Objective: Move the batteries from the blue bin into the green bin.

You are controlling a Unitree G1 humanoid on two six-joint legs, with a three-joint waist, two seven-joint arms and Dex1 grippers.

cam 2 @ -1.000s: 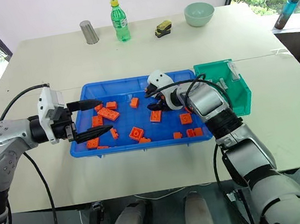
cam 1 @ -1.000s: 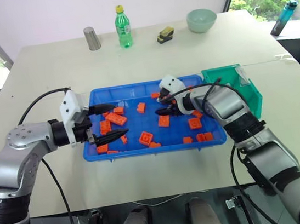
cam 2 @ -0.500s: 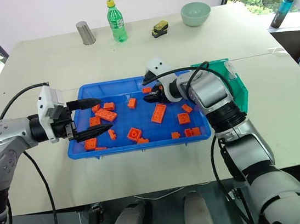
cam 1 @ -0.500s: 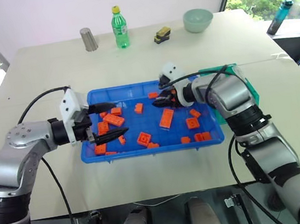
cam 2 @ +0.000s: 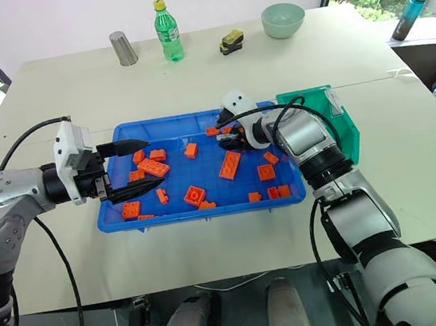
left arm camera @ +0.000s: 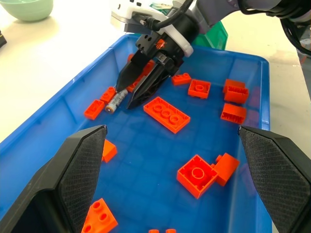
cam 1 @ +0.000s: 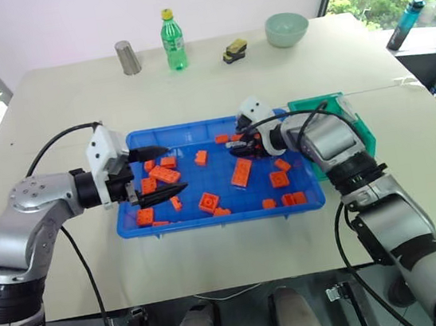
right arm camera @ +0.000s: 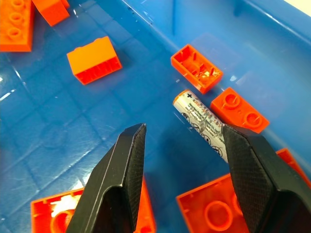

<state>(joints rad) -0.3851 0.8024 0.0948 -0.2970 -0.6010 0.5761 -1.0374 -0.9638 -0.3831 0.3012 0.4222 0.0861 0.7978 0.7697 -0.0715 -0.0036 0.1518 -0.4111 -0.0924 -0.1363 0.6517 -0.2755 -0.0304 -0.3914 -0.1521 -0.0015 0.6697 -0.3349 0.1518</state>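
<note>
Your right gripper (right arm camera: 182,145) jaws parted over a battery (right arm camera: 201,124) lying on the blue bin (cam 1: 197,125) floor among orange bricks (cam 1: 242,172), not gripping it, your left gripper (cam 1: 163,172) jaws spread, empty, green bin (cam 1: 358,124) just beside, on your table (cam 1: 56,96).

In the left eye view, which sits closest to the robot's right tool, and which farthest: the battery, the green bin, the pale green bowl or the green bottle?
From the right tool:
1. Battery, at its tips in the blue bin.
2. Green bin, just right of it.
3. Green bottle and pale green bowl, at the table's far edge: too close to call.
</note>
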